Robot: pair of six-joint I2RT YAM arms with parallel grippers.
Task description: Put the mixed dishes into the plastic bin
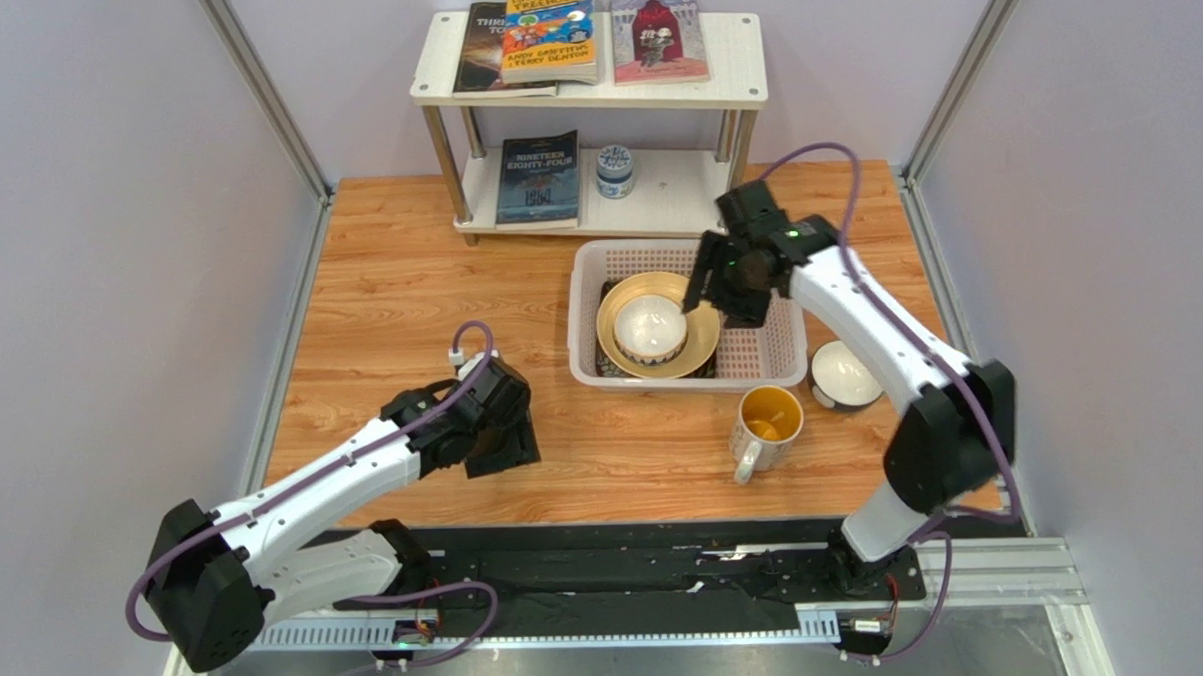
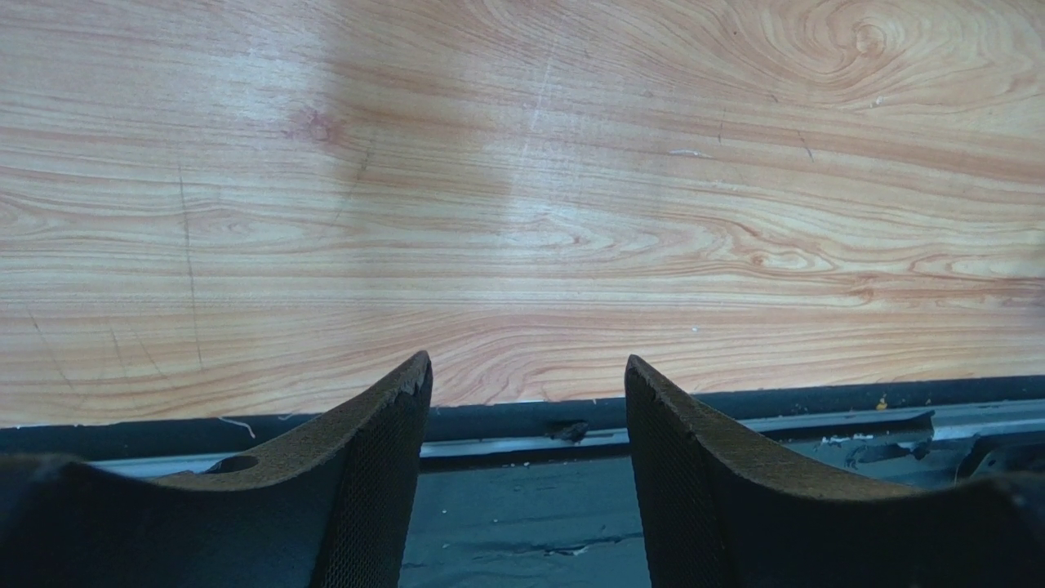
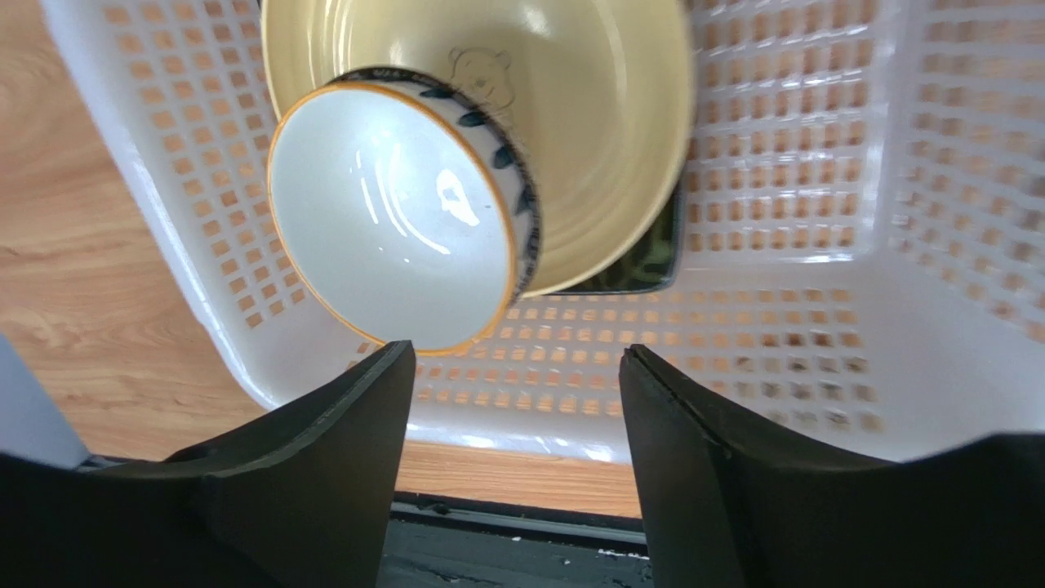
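I log white bin centre frame, yellow plate and patterned bowl nested inside, mug and white bowl on wood tabletop just lower right, grey walls, right gripper over bin, left gripper over tabletop, both spread wide, empty

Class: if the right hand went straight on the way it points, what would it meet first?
Most likely the perforated floor of the white plastic bin, right beside the orange-rimmed white bowl resting on the round yellow plate. Depth is unclear, so the right hand might clip that bowl first.
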